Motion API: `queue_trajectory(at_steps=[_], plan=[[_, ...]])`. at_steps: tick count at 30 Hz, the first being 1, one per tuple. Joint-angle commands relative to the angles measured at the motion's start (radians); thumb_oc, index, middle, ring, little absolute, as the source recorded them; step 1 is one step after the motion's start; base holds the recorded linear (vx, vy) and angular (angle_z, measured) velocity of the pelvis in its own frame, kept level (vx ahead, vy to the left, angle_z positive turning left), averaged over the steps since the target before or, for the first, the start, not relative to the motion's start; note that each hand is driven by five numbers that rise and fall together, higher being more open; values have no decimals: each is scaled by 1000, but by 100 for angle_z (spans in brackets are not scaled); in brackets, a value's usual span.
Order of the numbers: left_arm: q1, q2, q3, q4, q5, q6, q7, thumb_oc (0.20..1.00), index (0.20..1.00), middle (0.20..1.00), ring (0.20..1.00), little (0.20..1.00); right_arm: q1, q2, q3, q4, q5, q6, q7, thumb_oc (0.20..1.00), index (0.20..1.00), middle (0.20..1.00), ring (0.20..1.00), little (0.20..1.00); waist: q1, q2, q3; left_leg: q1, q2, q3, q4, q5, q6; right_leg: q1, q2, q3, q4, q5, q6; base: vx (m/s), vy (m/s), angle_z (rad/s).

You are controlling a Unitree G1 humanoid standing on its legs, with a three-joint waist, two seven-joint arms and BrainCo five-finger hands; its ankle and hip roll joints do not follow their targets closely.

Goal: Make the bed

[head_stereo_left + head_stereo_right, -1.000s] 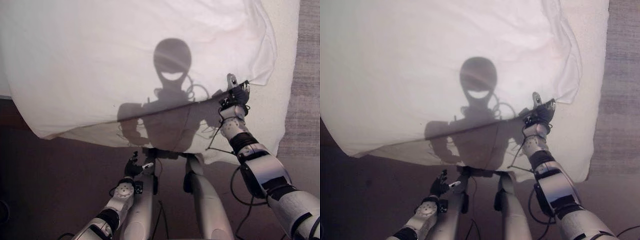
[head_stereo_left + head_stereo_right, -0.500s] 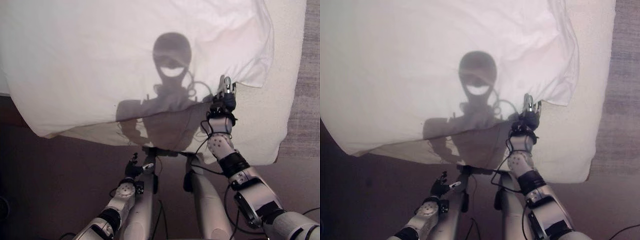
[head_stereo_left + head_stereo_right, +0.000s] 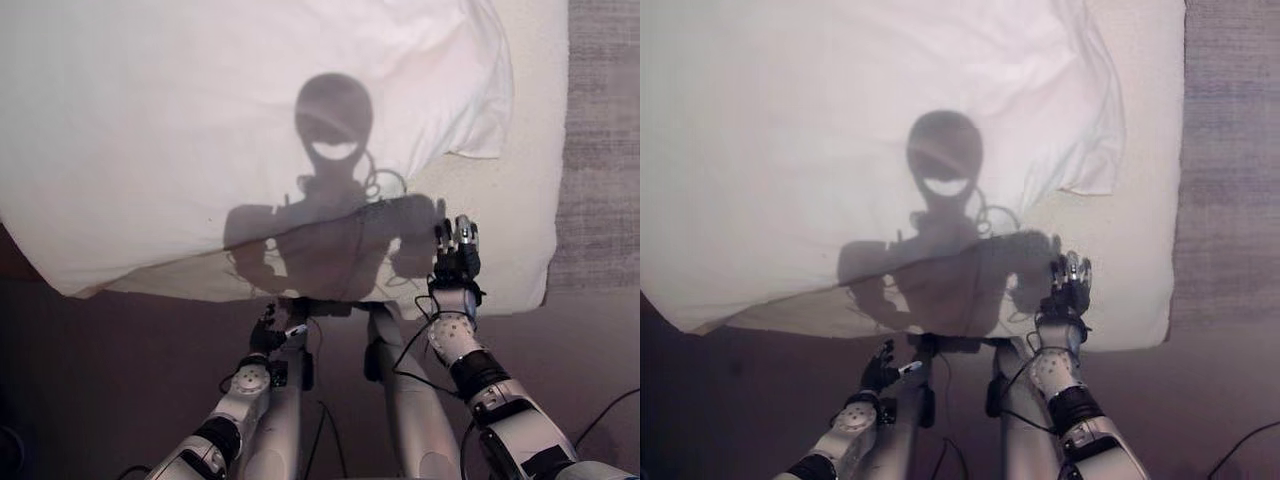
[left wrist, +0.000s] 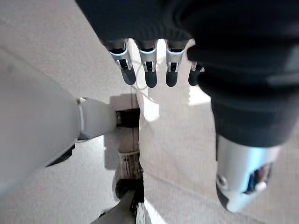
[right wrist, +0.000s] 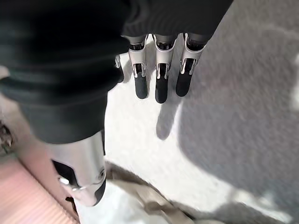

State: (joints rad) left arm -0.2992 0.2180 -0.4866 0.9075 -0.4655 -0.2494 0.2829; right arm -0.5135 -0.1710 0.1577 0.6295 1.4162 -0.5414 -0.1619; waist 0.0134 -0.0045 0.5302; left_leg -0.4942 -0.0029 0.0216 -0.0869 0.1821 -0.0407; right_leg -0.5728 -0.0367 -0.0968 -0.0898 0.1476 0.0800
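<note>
Two hands free | right hand (image 3: 456, 262) open over mattress (image 3: 520, 200) near edge | left hand (image 3: 268, 338) relaxed, low | white sheet spread on bed; straightening possibly left.

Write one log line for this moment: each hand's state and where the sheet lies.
right hand: open, over bed corner, holds nothing | left hand: open, low, idle | sheet: spread on bed, corner folded

A white sheet (image 3: 200, 120) lies spread over the pale bed (image 3: 520, 200), its corner rumpled.
</note>
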Motion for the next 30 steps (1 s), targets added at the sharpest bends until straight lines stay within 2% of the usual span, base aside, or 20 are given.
queue_trajectory(at_steps=[1,9,17,27,29,30], plan=[[64,9,31,-19,-15,-17,-25,1000,1000,1000,1000,1000,-26,-37,-33,-22,63,11,64,1000,1000,1000,1000,1000,12,1,-10,-4,-21,-11,0,-31,-21,6,-66,15,87,35,71,4,-10,-14],[63,10,29,-23,-24,-17,-50,1000,1000,1000,1000,1000,-135,-83,-2,28,67,44,112,1000,1000,1000,1000,1000,27,16,-10,-25,-16,-11,0,-29,-24,-17,-61,13,84,36,68,2,-9,-2],[67,10,21,-39,-24,-19,-54,1000,1000,1000,1000,1000,-219,-99,15,21,54,32,115,1000,1000,1000,1000,1000,40,27,-10,-50,-12,-15,0,-24,-30,-38,-57,1,87,31,65,11,-20,0],[69,18,24,-58,-4,-16,-43,1000,1000,1000,1000,1000,-193,-96,70,-115,20,15,125,1000,1000,1000,1000,1000,35,8,-10,-68,-2,-19,0,-23,-32,-64,-49,-1,102,24,61,0,0,0],[69,19,28,-57,3,-15,-38,1000,1000,1000,1000,1000,-176,-95,79,-147,2,8,115,1000,1000,1000,1000,1000,31,1,-10,-72,0,-18,0,-23,-32,-69,-49,-3,105,23,60,0,0,0],[66,16,29,-51,4,-10,-30,1000,1000,1000,1000,1000,-159,-85,71,-162,-29,-14,73,1000,1000,1000,1000,1000,26,-4,-10,-73,2,-18,0,-23,-31,-72,-48,-2,108,22,59,0,0,0]])
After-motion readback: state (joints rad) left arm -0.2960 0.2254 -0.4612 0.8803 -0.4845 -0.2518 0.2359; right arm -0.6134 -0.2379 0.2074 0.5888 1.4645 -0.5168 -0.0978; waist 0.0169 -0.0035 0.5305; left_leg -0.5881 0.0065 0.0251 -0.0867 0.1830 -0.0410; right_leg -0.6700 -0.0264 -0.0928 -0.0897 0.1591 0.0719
